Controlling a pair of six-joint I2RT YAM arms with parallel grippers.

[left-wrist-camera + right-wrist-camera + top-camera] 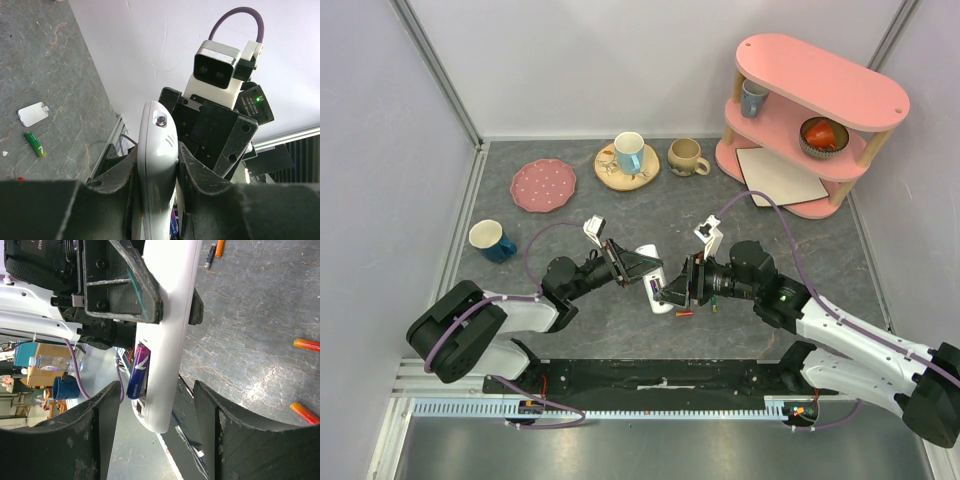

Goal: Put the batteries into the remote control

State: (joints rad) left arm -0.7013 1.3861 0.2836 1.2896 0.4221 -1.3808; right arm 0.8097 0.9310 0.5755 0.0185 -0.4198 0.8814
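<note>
The remote control (172, 335) is a slim white handset of smooth plastic with a rounded end. It is held off the table (570, 330), near its middle, between the two arms. The left gripper (157, 172) is pressed together on the remote control, one black finger on each long face. In the right wrist view, the open bay of the remote control shows one blue-purple battery (138, 371), a glossy cylinder lying lengthwise along the body.

The right gripper (156, 390) is spread wide. Its two matte black fingers (107, 440) stand either side of the rounded end of the remote control, with a gap on each side and nothing pinched.

Loose cells lie on the table, which is dark grey with a veined, stone-like pattern: three orange batteries (306, 344) well apart from the handset, a dark battery, and a green battery (35, 144). Just beside the green battery lies a flat white plate (32, 113) with rounded corners and a small tab.
</note>
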